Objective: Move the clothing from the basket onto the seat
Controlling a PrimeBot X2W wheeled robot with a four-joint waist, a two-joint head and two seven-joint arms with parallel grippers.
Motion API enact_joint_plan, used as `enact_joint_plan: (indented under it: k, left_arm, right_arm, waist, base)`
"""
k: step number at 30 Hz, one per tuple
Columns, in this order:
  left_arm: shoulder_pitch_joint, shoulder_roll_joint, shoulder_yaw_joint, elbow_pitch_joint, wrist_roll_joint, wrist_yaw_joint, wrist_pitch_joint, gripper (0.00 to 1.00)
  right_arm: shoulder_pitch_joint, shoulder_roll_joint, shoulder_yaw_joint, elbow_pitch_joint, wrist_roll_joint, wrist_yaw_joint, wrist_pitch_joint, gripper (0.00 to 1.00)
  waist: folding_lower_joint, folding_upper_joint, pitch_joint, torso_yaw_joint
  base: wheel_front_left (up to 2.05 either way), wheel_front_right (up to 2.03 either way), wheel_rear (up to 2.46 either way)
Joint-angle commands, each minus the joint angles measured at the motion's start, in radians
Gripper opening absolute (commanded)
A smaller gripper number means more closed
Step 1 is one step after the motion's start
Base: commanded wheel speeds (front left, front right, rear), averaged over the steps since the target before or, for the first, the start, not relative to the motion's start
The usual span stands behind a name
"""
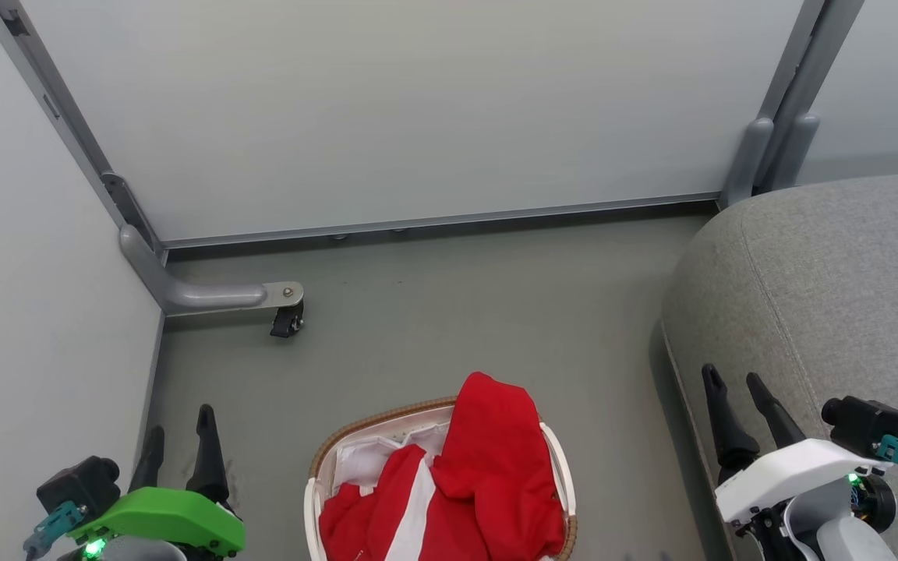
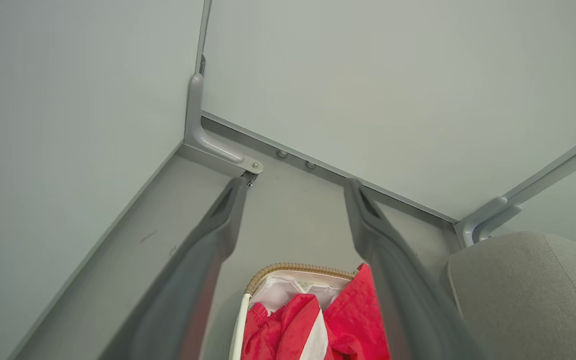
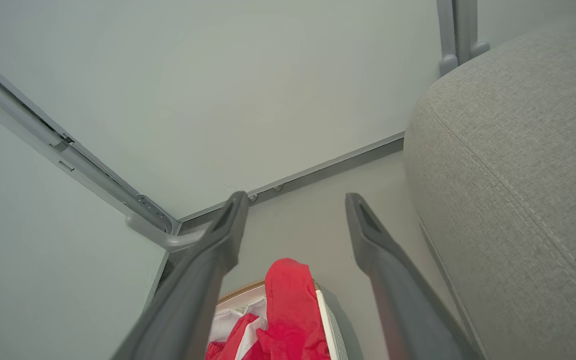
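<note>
Both sets of long dark fingers stand wide apart and hold nothing: the left gripper (image 1: 181, 425) with its green shell at lower left, the right gripper (image 1: 732, 375) with its white shell at lower right, over the near edge of the large rounded grey woven-fabric seat (image 1: 831, 288). Between them, on the grey floor (image 1: 457, 312), sits the small oval white plastic basket (image 1: 355, 432) with its brown woven rim. The soft bright red clothing with white stripes (image 1: 496, 460) is heaped inside, one fold draped up over the far rim. The clothing lies inboard of and below each gripper, well apart from both; in each wrist view it shows low between the spread fingers. I judge the reach has not yet begun. To do it well, I would lower one gripper onto the raised red fold, close on red fabric alone and not the white cloth liner (image 1: 375, 460), then lift clear of the rim before carrying it right to the seat.
</note>
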Motion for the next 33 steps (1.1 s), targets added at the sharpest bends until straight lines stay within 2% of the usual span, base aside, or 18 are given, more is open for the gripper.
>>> enact_joint_plan:
  k: [1,26,33]
  left_arm:
    - [-0.001,0.013,-0.006,-0.01,0.036,0.003,-0.009,1.0]
    - [-0.016,0.025,-0.03,-0.031,0.277,0.02,-0.071,1.0]
    - [0.019,0.0,-0.025,-0.019,0.313,0.001,-0.085,1.0]
  right_arm:
    - [-0.023,-0.011,0.002,-0.005,-0.03,0.0,-0.011,1.0]
    - [-0.06,-0.005,-0.003,-0.003,-0.309,0.0,-0.073,1.0]
    - [-0.027,0.004,-0.002,0.029,-0.37,0.0,-0.088,1.0]
  waist:
    - [0.0,0.0,0.0,0.0]
    - [0.0,0.0,-0.001,0.003]
    - [0.0,0.0,-0.006,0.003]
  base:
    - [0.0,0.0,0.0]
    - [0.0,0.0,0.0]
    - [0.0,0.0,0.0]
